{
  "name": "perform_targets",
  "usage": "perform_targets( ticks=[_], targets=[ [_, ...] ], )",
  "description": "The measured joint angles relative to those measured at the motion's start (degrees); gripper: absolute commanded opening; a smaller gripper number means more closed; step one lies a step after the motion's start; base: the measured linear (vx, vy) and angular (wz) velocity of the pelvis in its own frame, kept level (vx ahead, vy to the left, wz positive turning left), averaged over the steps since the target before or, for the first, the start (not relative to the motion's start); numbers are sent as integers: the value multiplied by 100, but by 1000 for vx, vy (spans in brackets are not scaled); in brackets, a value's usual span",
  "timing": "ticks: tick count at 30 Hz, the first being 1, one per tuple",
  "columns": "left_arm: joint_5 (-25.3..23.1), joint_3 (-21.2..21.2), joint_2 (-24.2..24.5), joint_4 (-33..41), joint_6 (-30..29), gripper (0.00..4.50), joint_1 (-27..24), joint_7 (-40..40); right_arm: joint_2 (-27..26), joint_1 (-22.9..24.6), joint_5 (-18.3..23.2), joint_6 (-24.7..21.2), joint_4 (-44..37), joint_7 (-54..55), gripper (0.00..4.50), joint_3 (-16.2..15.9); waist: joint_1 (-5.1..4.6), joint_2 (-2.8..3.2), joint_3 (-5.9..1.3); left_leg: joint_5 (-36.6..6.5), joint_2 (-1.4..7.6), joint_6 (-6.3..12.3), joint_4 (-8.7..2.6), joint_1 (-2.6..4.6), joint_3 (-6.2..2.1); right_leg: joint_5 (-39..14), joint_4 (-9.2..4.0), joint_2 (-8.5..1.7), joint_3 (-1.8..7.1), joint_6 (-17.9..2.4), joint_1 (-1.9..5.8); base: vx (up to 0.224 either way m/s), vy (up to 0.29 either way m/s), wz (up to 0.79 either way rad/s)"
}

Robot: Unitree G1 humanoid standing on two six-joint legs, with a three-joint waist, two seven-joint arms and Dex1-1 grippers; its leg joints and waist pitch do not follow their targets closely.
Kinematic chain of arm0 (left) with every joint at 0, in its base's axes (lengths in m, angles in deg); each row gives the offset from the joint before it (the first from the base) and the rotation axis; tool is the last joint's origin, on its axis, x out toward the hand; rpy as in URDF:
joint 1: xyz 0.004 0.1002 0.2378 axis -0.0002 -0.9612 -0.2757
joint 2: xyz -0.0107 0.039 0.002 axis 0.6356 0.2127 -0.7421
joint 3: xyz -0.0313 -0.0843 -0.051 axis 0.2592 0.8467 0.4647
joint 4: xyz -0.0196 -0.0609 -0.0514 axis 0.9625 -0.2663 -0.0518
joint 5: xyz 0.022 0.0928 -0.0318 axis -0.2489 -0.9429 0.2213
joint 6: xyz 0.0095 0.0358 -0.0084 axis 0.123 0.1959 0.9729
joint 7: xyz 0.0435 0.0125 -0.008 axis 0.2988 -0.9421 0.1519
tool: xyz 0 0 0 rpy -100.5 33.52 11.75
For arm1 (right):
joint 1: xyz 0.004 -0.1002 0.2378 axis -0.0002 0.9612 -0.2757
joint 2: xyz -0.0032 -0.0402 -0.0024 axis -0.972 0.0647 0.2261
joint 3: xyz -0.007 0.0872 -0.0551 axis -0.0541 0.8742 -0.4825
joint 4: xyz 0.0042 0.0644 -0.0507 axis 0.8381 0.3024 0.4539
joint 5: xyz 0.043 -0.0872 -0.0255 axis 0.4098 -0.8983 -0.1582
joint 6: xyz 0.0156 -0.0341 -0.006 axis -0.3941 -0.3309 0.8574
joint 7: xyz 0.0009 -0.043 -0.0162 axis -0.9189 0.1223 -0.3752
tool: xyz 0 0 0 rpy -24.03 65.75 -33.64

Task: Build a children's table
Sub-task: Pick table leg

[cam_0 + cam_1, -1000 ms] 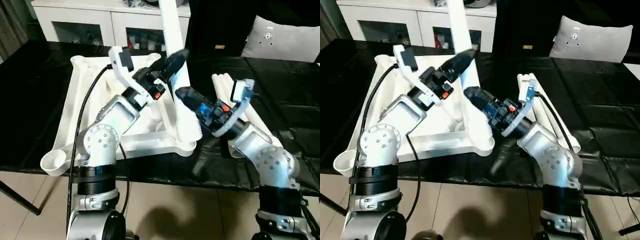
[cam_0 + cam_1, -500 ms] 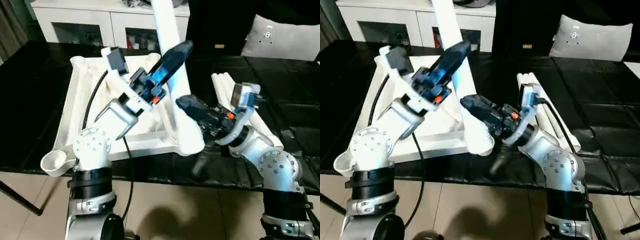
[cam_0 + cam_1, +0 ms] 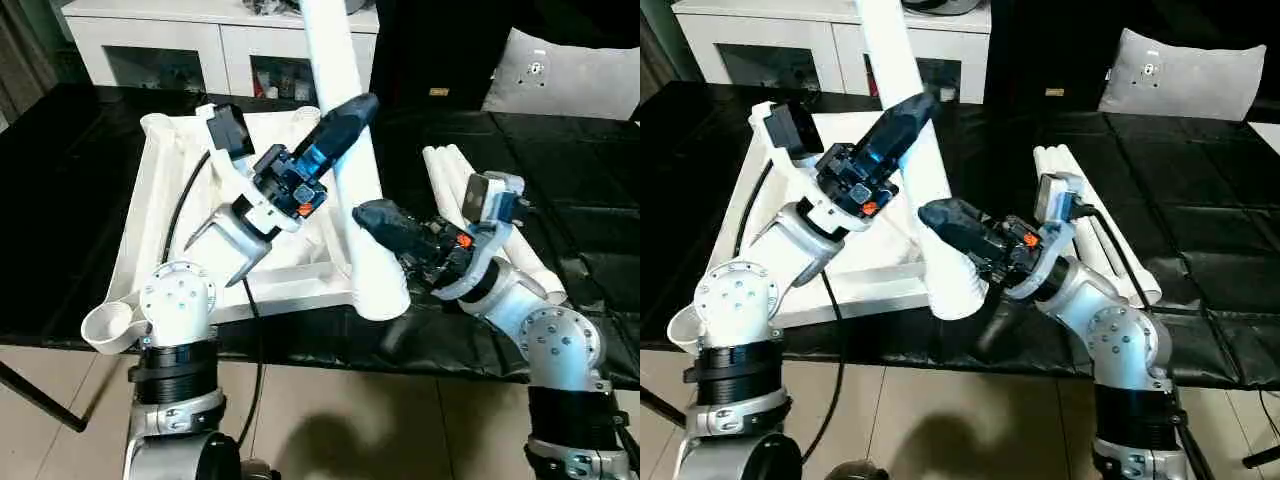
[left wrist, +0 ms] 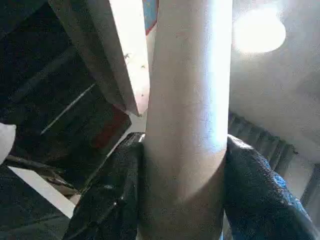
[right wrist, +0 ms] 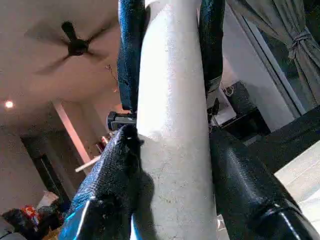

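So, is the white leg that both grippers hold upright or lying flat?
Nearly upright, leaning slightly: the leg is held in the air above the tabletop corner.

- The upright leg and both arms crowd the tabletop's near corner.
- Spare legs block the bench beside the right arm; beyond them the black surface lies open.

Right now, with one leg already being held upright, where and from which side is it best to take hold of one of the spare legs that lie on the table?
Judging by their pose, take a spare leg near its middle, coming from above with the fingers across its width. The legs lie flat and close together on the black table, beside the right hand, so the outermost tube probably gives the most room.
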Motion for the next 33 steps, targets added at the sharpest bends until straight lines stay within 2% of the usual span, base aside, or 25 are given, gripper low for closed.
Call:
perform_targets(
  ticks=[2, 7, 10, 13, 14, 17, 20, 24, 30, 33],
  targets=[
    [-17, -23, 22, 59, 24, 187, -17, -52, 4, -14, 0, 6, 11, 8, 252, -23, 0, 0, 0, 0, 0, 0, 0, -1, 0, 0, -2, 0, 0, 0, 0, 0, 0, 0],
    [-359, -162, 130, 281, 114, 184, -166, -273, 70, -38, -194, 61, 114, 168, 287, -64, 0, 0, 0, 0, 0, 0, -1, -1, 0, 1, -4, 0, 0, 1, 0, 0, 0, 0],
    [-780, -369, 285, 355, 270, 184, -193, -483, 117, -52, -329, 71, 249, 361, 318, -78, 3, 1, 0, 2, 0, -2, -1, -2, 0, 3, -5, 0, 0, 4, 0, 0, 0, 0],
    [-1291, -638, 440, 514, 462, 184, -196, -705, 276, -51, -642, 222, 219, 499, 342, -247, 2, 1, 0, 2, 0, -3, -2, -2, 0, 5, -8, 0, 0, 8, 1, 0, 0, 0],
    [-1509, -773, 513, 540, 558, 184, -195, -802, 283, -46, -761, 335, 185, 550, 350, -283, -1, -3, 0, 2, 0, -3, -3, -2, 1, 5, -10, 0, 0, 9, 1, 0, 0, 0],
    [-2878, -1445, 887, 507, 979, 184, -146, -1478, 301, -43, -1501, 922, -63, 982, 374, -525, -3, -3, -1, 7, 3, -12, -7, -2, -1, 9, -10, 3, -2, 15, 1, 0, 0, 0],
    [-3658, -1726, 870, 424, 1196, 183, -146, -2069, 338, -98, -2029, 1034, -186, 1537, 395, -752, -21, -7, 1, 10, 3, -17, -7, -4, -1, 16, -18, 3, -1, 20, 1, 0, 0, 0],
    [-3970, -1748, 605, 446, 1379, 183, -93, -2610, 228, -196, -2675, 1141, -154, 2247, 402, -1054, -30, -10, 3, 13, 3, -21, -6, -6, 1, 18, -19, 3, -1, 18, 0, 0, 0, 0],
    [-4321, -1759, 468, 430, 1613, 183, 44, -3052, -74, -194, -2873, 1155, -70, 2642, 402, -1253, -37, -12, 4, 11, 3, -16, -7, -8, 1, 18, -20, 2, 0, 17, 0, 0, 0, 0],
    [-4429, -1774, 457, 430, 1642, 183, 41, -3062, -300, -192, -2942, 1330, 46, 2736, 402, -1295, -41, -20, 5, 12, 4, -16, -8, -6, 1, 18, -18, 2, -1, 17, -1, 0, 0, 0]
  ],
)
